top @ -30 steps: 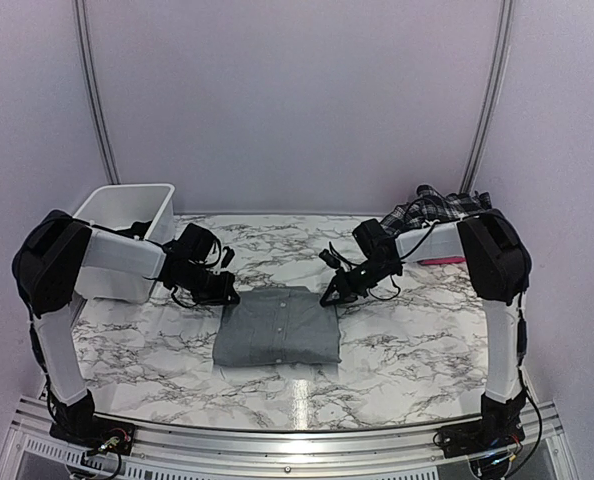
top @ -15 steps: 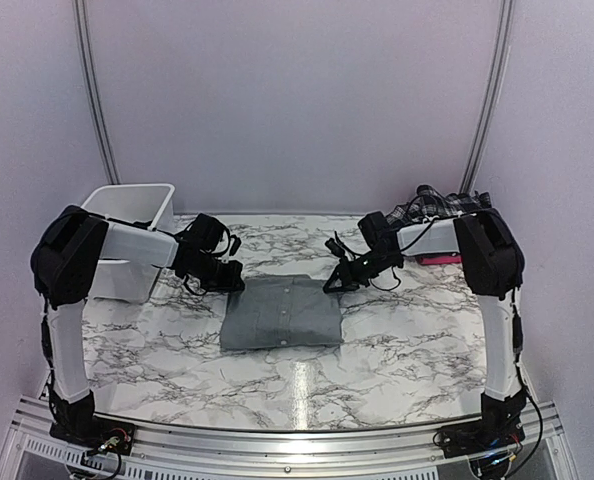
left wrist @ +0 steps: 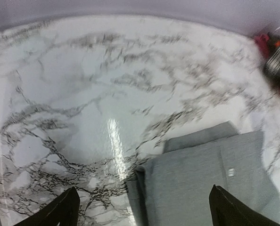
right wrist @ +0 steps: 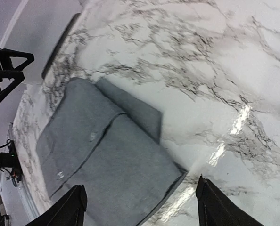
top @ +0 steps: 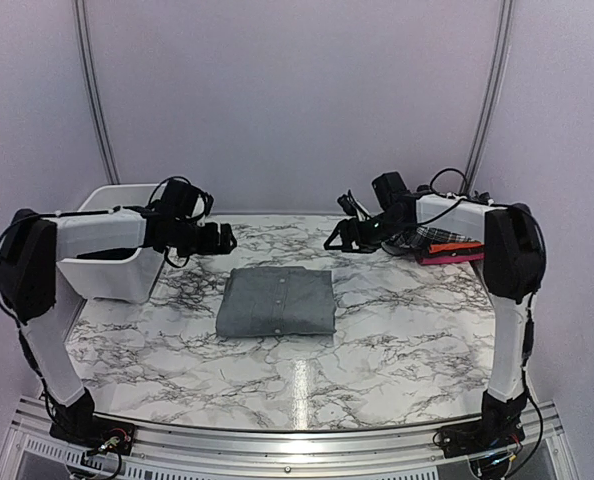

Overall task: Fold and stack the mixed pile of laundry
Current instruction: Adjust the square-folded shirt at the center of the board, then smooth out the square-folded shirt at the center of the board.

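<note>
The left arm point(top: 49, 355) and the right arm point(top: 507, 350) are built alike. Each has a black base bolted on the aluminium rail point(top: 297, 440) with thin coloured wires bunched at its foot, then white tubular links joined by bulky, rounded black joint housings. Farthest from the rail the wrists are all black and boxy, hung with looping black cables, and one more cable runs along the right arm's white forearm. The left gripper point(left wrist: 144, 188) and the right gripper point(right wrist: 140, 183) end in matte black, wedge-shaped fingers point(left wrist: 60, 212) with pointed tips.
</note>
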You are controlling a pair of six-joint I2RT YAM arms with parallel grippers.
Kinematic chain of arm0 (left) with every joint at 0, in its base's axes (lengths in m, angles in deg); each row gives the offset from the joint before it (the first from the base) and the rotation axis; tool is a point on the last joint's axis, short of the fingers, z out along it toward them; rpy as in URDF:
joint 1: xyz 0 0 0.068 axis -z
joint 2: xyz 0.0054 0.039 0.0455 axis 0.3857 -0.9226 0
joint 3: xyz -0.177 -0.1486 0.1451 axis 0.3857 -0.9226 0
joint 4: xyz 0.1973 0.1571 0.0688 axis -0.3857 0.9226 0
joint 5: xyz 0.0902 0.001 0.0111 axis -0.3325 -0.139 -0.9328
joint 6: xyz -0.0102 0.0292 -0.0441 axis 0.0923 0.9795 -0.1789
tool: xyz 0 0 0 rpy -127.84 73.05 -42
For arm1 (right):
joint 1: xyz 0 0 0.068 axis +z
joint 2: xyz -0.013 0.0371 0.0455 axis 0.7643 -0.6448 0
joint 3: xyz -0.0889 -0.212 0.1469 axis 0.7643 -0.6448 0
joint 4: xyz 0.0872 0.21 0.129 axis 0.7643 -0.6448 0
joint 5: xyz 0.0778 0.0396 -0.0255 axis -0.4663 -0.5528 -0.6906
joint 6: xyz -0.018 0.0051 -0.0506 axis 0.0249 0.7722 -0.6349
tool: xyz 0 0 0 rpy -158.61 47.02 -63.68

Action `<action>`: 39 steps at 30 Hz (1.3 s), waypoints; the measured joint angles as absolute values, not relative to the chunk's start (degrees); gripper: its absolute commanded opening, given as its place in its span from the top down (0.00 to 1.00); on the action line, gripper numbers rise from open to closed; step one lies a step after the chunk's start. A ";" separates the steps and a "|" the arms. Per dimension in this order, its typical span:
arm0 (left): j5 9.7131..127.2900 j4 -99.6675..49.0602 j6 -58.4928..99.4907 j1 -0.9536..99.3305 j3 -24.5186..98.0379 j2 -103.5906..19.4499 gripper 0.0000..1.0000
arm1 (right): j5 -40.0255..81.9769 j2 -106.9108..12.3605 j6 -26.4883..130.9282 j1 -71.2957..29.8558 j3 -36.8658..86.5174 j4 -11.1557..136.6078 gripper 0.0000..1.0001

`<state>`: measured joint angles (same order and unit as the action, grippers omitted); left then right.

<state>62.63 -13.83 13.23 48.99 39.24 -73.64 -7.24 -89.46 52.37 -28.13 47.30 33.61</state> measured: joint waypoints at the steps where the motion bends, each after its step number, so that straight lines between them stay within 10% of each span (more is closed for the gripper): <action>1: 62.59 -13.92 12.94 48.99 38.81 -70.23 0.01 | -8.20 -86.77 52.45 -28.13 46.31 33.50 0.24; 16: 91.20 -28.76 -4.74 59.77 22.57 -60.33 0.10 | -28.09 -77.72 69.09 -12.42 25.42 48.25 0.23; 39: 88.73 -40.13 -13.85 58.17 4.82 -58.30 0.18 | -31.92 -77.41 69.07 -17.33 10.95 54.85 0.24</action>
